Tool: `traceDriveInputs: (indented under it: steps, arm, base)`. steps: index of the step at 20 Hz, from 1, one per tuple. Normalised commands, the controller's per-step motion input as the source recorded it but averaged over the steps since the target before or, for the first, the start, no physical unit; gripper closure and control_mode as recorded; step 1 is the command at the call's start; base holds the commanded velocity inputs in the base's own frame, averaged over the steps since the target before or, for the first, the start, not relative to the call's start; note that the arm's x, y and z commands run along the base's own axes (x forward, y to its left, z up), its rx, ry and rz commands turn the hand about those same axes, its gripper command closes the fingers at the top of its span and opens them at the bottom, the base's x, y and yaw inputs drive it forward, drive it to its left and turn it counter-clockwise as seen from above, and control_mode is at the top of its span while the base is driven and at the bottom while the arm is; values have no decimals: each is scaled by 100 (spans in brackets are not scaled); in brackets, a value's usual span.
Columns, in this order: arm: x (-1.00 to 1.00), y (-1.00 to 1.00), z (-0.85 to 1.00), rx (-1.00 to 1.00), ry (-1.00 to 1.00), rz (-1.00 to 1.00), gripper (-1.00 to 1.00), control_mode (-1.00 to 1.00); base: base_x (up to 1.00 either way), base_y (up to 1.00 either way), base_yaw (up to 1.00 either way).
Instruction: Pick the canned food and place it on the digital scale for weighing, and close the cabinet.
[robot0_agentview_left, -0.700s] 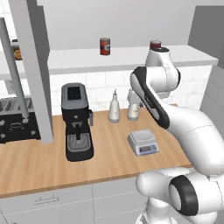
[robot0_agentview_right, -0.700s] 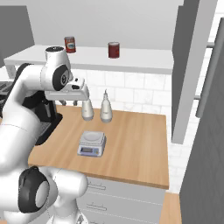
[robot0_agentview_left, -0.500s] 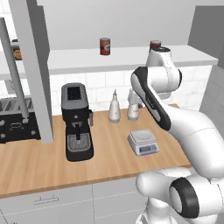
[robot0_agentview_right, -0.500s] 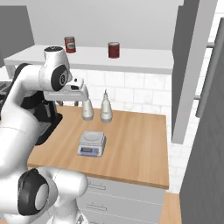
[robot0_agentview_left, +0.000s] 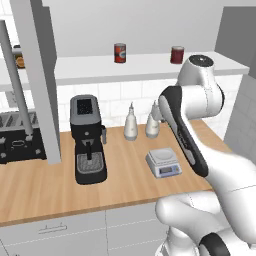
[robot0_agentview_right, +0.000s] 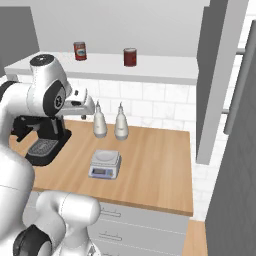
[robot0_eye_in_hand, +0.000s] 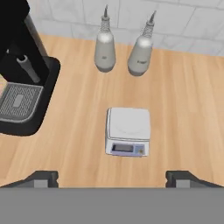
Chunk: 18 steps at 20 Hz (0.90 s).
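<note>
Reach step is in hand: my gripper (robot0_eye_in_hand: 112, 179) hangs wide open and empty above the digital scale (robot0_eye_in_hand: 128, 131). Canned food (robot0_agentview_left: 177, 54) waits on the cabinet shelf (robot0_agentview_left: 140, 67); next I lift toward it.

So the digital scale (robot0_eye_in_hand: 128, 130) sits on the counter (robot0_eye_in_hand: 188, 109), two bottles (robot0_eye_in_hand: 105, 48) behind it by the wall, coffee machine (robot0_agentview_left: 88, 137) off to its left (two cans (robot0_agentview_left: 119, 52) up on the cabinet (robot0_agentview_left: 35, 80) shelf).
</note>
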Motion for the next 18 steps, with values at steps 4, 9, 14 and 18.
traceDriveInputs:
  steps: [4,9,14,18]
  arm:
    - [-42,-12,67,0,-19,0,-100,-100]
    - [-35,-21,67,0,-21,-1,-100,-100]
    - [-5,-29,62,0,-28,-5,-100,-100]
    - [24,-45,30,0,-27,-2,-100,-100]
  base:
    - [0,0,0]
    - [0,0,0]
    - [0,0,0]
    - [0,0,0]
